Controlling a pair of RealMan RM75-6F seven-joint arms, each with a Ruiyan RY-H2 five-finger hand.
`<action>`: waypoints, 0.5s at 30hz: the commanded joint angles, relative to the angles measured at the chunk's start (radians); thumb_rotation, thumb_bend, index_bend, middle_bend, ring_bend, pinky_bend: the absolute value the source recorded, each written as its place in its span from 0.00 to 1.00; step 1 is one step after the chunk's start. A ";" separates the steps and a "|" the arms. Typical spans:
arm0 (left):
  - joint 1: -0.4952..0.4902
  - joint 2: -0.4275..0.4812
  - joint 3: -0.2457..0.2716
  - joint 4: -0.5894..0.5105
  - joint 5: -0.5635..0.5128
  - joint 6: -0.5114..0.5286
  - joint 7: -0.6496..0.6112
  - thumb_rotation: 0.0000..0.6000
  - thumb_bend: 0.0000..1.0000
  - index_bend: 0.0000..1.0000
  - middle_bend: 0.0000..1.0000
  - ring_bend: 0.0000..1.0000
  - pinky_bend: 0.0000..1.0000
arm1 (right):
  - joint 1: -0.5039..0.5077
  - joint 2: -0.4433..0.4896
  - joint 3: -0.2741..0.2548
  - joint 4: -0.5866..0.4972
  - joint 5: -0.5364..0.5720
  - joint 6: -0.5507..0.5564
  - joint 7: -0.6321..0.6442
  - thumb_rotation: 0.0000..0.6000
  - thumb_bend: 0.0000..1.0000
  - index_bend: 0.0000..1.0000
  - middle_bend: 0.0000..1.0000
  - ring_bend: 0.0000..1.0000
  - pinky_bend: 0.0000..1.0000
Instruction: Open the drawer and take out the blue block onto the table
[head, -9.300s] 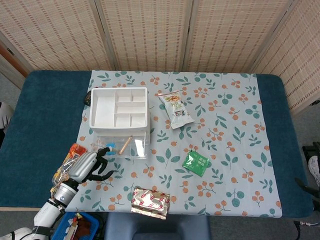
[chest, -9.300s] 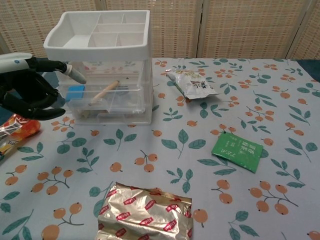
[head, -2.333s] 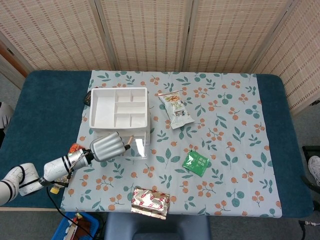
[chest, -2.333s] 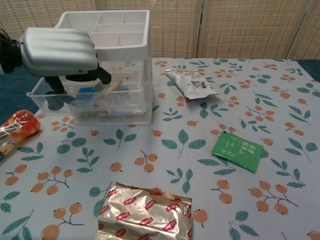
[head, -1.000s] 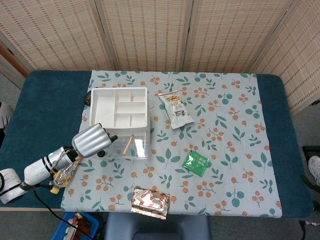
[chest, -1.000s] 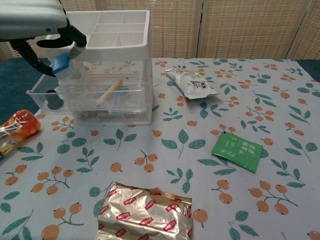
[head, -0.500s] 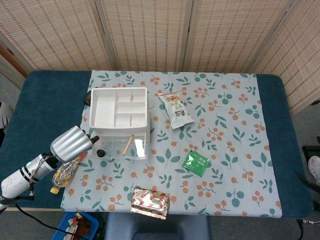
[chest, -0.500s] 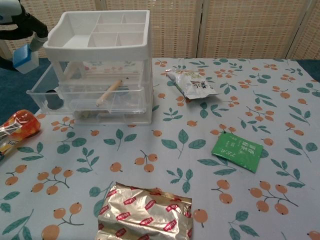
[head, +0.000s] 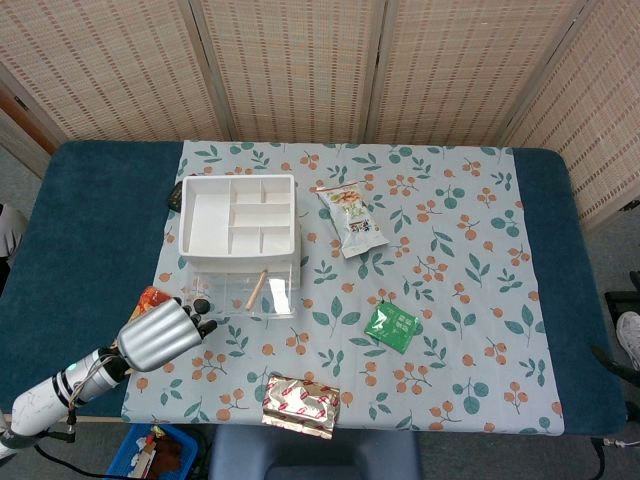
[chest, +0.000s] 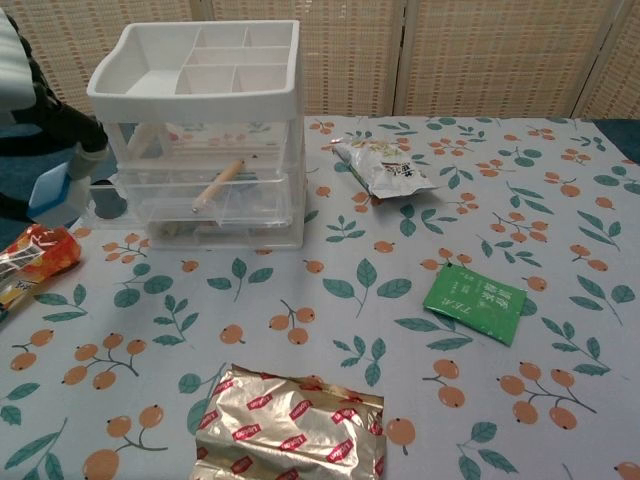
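The clear drawer unit with a white compartment tray (chest: 195, 70) on top stands at the left of the table; its lower drawer (head: 235, 293) is pulled out toward me. My left hand (chest: 42, 118) hangs just left of that open drawer and pinches the light blue block (chest: 48, 197) in its dark fingertips, above the table and the orange snack bag. From the head view only the silver back of the left hand (head: 158, 335) shows, in front of the drawer's left corner, and the block is hidden under it. The right hand is just in the frame at the right edge of the head view.
An orange snack bag (chest: 30, 255) lies under the hand at the table's left edge. A wooden stick (chest: 215, 185) and a small black item (chest: 110, 200) stay in the drawer. A gold packet (chest: 290, 425), a green sachet (chest: 475, 300) and a nut bag (chest: 385, 170) lie on the cloth.
The left hand lifted the blue block out of the drawer, carried it up and left, then lowered it beside the drawer's left front corner.
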 joint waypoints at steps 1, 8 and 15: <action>-0.006 -0.050 0.010 0.004 0.028 -0.039 0.019 1.00 0.12 0.60 0.86 0.92 1.00 | -0.003 0.002 0.000 -0.002 -0.001 0.006 -0.001 1.00 0.09 0.00 0.08 0.03 0.13; -0.008 -0.160 -0.002 0.054 0.029 -0.088 0.060 1.00 0.12 0.60 0.86 0.92 1.00 | -0.011 0.003 -0.003 -0.001 -0.001 0.015 0.003 1.00 0.09 0.00 0.08 0.03 0.13; 0.004 -0.278 -0.017 0.140 0.010 -0.109 0.113 1.00 0.12 0.60 0.86 0.92 1.00 | -0.013 0.006 -0.002 -0.002 0.000 0.017 0.006 1.00 0.09 0.00 0.08 0.03 0.13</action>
